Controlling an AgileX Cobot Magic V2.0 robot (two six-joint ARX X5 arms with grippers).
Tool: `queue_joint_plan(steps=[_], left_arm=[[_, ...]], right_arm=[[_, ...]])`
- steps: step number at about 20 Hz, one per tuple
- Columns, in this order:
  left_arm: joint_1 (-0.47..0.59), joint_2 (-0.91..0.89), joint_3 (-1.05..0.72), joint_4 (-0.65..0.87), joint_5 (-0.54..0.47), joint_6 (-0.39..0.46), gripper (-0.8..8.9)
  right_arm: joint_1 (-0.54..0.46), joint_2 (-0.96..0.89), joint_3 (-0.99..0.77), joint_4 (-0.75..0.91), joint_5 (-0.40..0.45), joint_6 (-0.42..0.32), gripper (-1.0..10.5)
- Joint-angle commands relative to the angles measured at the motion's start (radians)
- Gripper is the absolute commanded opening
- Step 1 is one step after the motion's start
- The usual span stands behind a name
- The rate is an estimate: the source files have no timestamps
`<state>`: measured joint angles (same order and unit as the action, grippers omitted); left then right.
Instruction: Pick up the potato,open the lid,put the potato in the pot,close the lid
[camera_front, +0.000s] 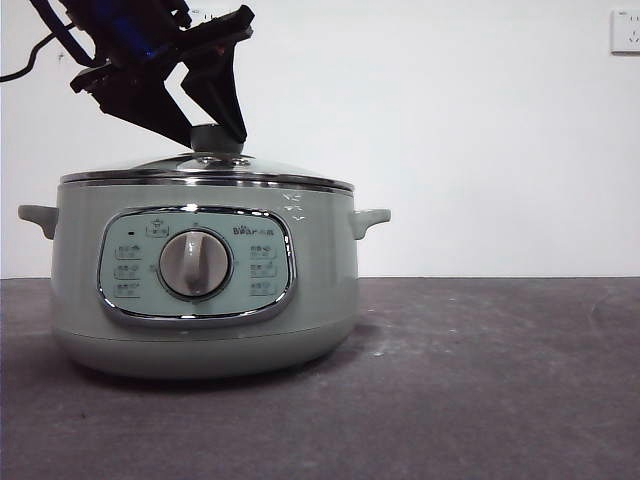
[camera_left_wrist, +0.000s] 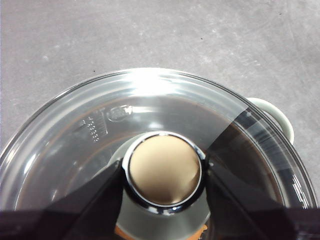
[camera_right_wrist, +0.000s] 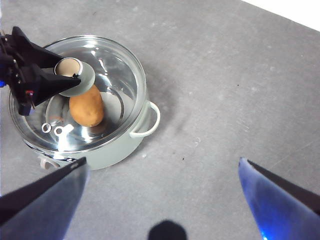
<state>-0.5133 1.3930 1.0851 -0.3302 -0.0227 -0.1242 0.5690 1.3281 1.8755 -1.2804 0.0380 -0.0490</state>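
the pale green electric pot (camera_front: 205, 290) stands on the grey table (camera_front: 480, 380) with its glass lid (camera_front: 205, 172) seated on the rim, so closing looks done or nearly so. the potato (camera_right_wrist: 86, 105) lies inside the pot, under the glass, directly below the knob. the left gripper (camera_front: 215, 132) sits at the lid's knob (camera_left_wrist: 162, 169), a jaw on each side; whether they press it or have just let go, i cannot tell. the right gripper (camera_right_wrist: 160, 175) hangs wide open, empty, well apart from the pot.
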Motion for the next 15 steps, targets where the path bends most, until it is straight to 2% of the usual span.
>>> queue_joint_plan(steps=[1, 4, 8, 9, 12, 13, 15], left_arm=[[0.005, 0.038, -0.039, -0.070, -0.003, -0.006, 3.73], [0.005, -0.001, -0.034, -0.040, -0.003, -0.006, 3.78], [0.001, -0.153, -0.019, -0.042, 0.000, -0.007, 3.77], [0.000, -0.204, -0.018, -0.047, 0.001, -0.007, 3.77], [-0.013, -0.357, -0.018, -0.085, 0.003, -0.006, 3.67], [-0.014, -0.401, -0.018, -0.111, 0.003, 0.002, 3.03], [-0.016, -0.475, -0.018, -0.173, 0.002, 0.032, 0.47]], right_arm=[[0.000, 0.000, -0.001, 0.004, 0.002, 0.007, 5.0], [0.000, 0.000, -0.001, 0.005, 0.002, 0.007, 5.0], [0.000, 0.000, -0.016, 0.031, 0.000, 0.013, 4.9], [0.000, -0.001, -0.027, 0.038, -0.006, 0.014, 4.5], [0.000, -0.027, -0.116, 0.112, -0.009, 0.014, 2.3], [0.000, -0.048, -0.167, 0.156, -0.009, 0.014, 1.8], [0.000, -0.104, -0.294, 0.263, -0.009, 0.015, 0.8]])
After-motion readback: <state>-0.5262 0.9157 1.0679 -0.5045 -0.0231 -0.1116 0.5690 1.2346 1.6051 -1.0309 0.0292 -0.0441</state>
